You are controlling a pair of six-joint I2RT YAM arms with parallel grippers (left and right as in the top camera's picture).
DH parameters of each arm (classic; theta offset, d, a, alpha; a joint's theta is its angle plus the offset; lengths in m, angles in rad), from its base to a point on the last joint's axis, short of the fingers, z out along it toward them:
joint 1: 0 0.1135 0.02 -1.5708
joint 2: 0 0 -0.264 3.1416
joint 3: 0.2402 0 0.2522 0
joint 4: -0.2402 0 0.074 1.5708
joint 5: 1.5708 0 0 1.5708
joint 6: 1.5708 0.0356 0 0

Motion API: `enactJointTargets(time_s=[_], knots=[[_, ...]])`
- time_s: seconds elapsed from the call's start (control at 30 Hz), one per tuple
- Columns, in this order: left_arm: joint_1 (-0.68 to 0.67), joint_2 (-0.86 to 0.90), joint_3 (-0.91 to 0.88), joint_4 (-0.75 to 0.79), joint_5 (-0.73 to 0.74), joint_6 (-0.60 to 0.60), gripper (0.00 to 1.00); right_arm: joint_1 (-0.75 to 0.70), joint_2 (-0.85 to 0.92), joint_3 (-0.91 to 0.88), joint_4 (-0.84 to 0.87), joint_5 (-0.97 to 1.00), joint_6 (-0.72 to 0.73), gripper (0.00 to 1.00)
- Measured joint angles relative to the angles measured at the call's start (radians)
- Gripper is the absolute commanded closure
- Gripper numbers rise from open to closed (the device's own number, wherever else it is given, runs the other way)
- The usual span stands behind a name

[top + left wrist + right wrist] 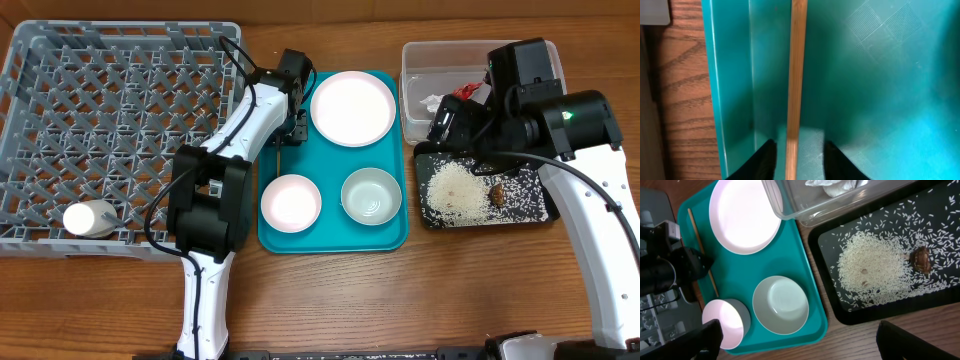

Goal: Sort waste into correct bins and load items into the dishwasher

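A thin wooden chopstick (797, 75) lies flat on the teal tray (890, 100), near its left rim. My left gripper (800, 143) is down over it, open; its fingers (765, 160) stand either side of the stick with a gap on both sides. In the overhead view this gripper (297, 128) is at the tray's left edge, beside the white plate (352, 108). The pinkish bowl (291, 200) and whitish-green bowl (371, 195) sit on the tray. A white cup (90, 218) lies in the grey dishwasher rack (120, 60). My right gripper (799, 330) hangs wide open and empty, high above the black tray's back edge.
A clear tub (415, 60) at the back right holds a crumpled white paper scrap (832, 186). In front of it a black tray (540, 210) carries rice (455, 190) and a brown lump (497, 192). The right arm (560, 120) reaches over both bins.
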Motion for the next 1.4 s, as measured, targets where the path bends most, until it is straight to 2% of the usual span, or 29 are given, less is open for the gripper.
enactJointTargets(time_s=[0.33, 0.57, 0.8, 1.03, 1.1, 1.17, 1.4], knots=[[0.0, 0.0, -0.003, 0.002, 0.0, 0.0, 0.73, 0.0, 0.0, 0.0, 0.0, 0.0, 0.0, 0.0], [0.0, 0.0, -0.013, 0.008, 0.0, 0.0, 0.71, 0.0, 0.0, 0.0, 0.0, 0.0, 0.0, 0.0], [0.0, 0.0, -0.014, 0.01, 0.004, 0.0, 0.83, 0.0, 0.0, 0.0, 0.0, 0.0, 0.0, 0.0], [0.001, 0.0, -0.015, 0.01, 0.015, 0.0, 0.81, 0.0, 0.0, 0.0, 0.0, 0.0, 0.0, 0.0], [0.002, 0.0, -0.016, 0.01, 0.016, 0.0, 0.83, 0.0, 0.0, 0.0, 0.0, 0.0, 0.0, 0.0], [0.002, 0.0, -0.017, 0.011, 0.019, -0.002, 0.96, 0.0, 0.0, 0.0, 0.0, 0.0, 0.0, 0.0], [0.002, -0.003, -0.02, 0.007, 0.019, 0.001, 0.96, 0.0, 0.0, 0.0, 0.0, 0.0, 0.0, 0.0]])
